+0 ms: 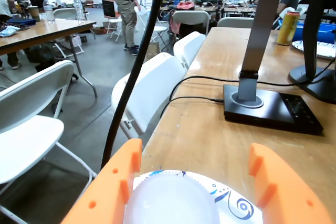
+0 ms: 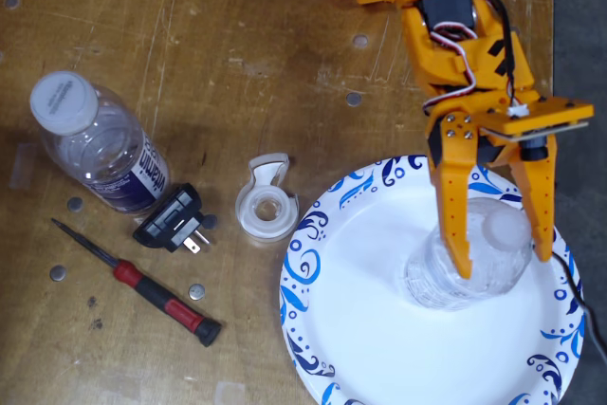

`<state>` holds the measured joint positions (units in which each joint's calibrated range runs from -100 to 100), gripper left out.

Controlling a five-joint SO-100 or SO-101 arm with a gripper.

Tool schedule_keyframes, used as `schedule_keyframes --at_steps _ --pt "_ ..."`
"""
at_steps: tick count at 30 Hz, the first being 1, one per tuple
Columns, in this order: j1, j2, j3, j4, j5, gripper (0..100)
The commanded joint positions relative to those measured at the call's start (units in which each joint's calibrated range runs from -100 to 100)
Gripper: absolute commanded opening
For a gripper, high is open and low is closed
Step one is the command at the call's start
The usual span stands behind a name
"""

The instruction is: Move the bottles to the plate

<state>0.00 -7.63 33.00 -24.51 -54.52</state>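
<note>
Ribbed bottle (image 2: 467,267) stands on plate (image 2: 360,348), claw (image 2: 500,258) open around it; white-capped bottle (image 2: 95,144) remains near surface's left edge.

The only lettering showing up is on the wider clear plastic bottle with the white cap (image 2: 95,144), standing near the left edge of the wooden table (image 2: 237,54) in the fixed view: its dark blue label is carrying white letters that seem to begin "vitamin", too small to confirm. Nothing else is reading legibly.
</note>
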Motion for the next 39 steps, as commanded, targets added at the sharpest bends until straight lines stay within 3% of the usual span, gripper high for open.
schedule_keyframes --at_steps 1,15,23,31,39 --pt "0.3 -0.8 -0.6 -1.0 -0.1 23" --pt "4.4 -17.6 6.7 -0.1 -0.1 22" --pt "27.1 -32.0 20.1 0.0 0.2 23" --pt "47.1 -31.9 22.0 0.0 0.3 23" --pt "53.7 -27.0 19.8 -1.1 0.2 28"
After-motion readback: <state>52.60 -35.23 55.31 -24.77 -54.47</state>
